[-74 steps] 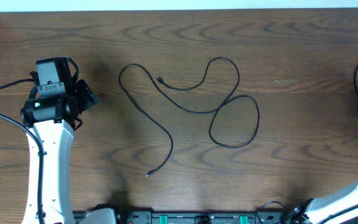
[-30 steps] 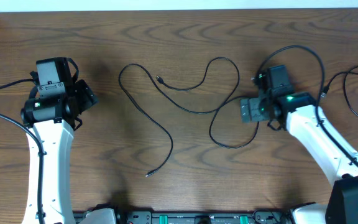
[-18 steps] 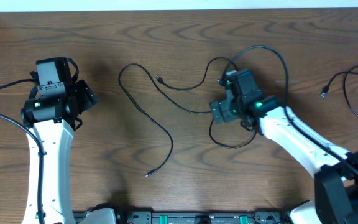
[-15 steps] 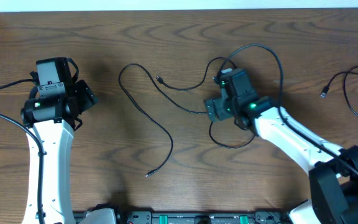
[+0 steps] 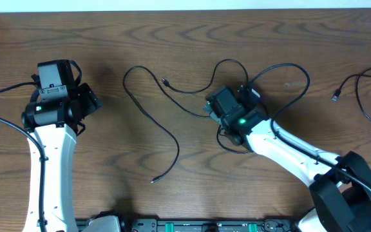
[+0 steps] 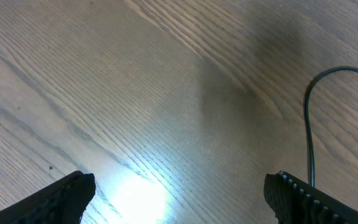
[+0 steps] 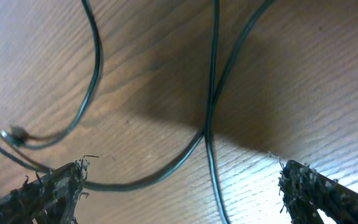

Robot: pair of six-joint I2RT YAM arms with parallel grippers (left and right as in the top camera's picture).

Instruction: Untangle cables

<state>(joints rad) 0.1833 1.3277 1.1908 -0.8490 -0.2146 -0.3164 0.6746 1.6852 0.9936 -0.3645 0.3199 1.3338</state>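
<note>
Bare wood runs along the desk [image 5: 192, 29] from 10 to 2 o'clock (the widest free lane), with a second bare patch at 8 o'clock between the left arm [image 5: 50, 161] and the black cable [image 5: 166, 132]. That cable's loops sprawl across the centre, crossing under the wide-open right claw [image 7: 185, 193]. The right arm [image 5: 288, 151] blocks the 4 o'clock approach, and more cables [image 5: 359, 96] lie at 3 o'clock. Beneath the open left claw [image 6: 179, 196], one cable bend intrudes at 3 o'clock.

Overhead: even, sharp, soft shadows on worktop [image 5: 205, 38]. Left wrist: hot glare bottom centre, shadow upper right. Right wrist: close, cable [image 7: 212, 74] slightly soft, dark shadow band mid-frame, glare lower right.
</note>
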